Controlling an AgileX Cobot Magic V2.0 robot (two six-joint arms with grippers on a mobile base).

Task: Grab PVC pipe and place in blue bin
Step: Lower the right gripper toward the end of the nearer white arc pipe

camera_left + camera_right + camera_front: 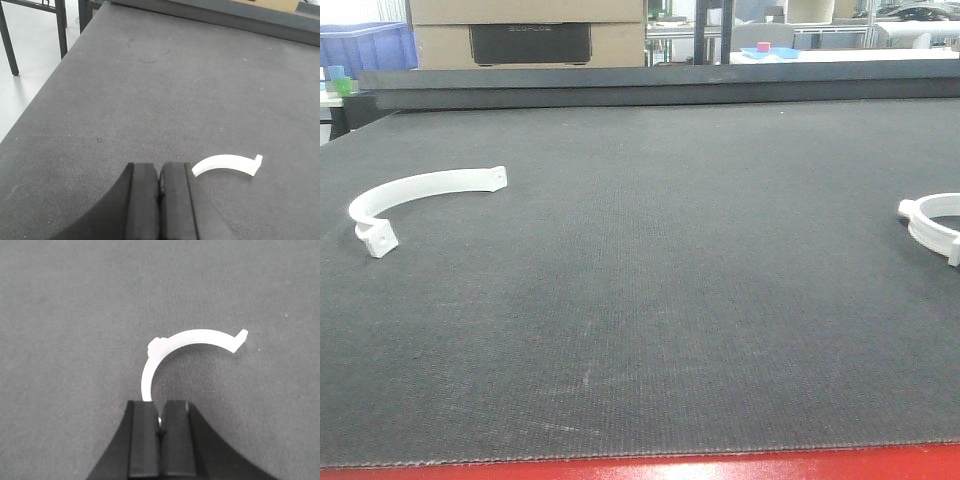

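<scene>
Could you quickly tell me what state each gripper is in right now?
Left gripper: closed, holding nothing.
Right gripper: closed; white clamp reaches its tips, grip unclear.

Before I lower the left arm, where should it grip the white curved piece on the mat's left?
I'd come straight down on the middle of the curved piece, one finger inside the arc, one outside: it lies flat with its thin wall upright. The left gripper is shut; open it first.

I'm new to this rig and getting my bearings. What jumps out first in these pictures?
Two white curved pieces stand out on the dark mat: the left piece and the right piece, cut by the frame edge. Both the left hand and right hand are shut, each near one piece.
</scene>
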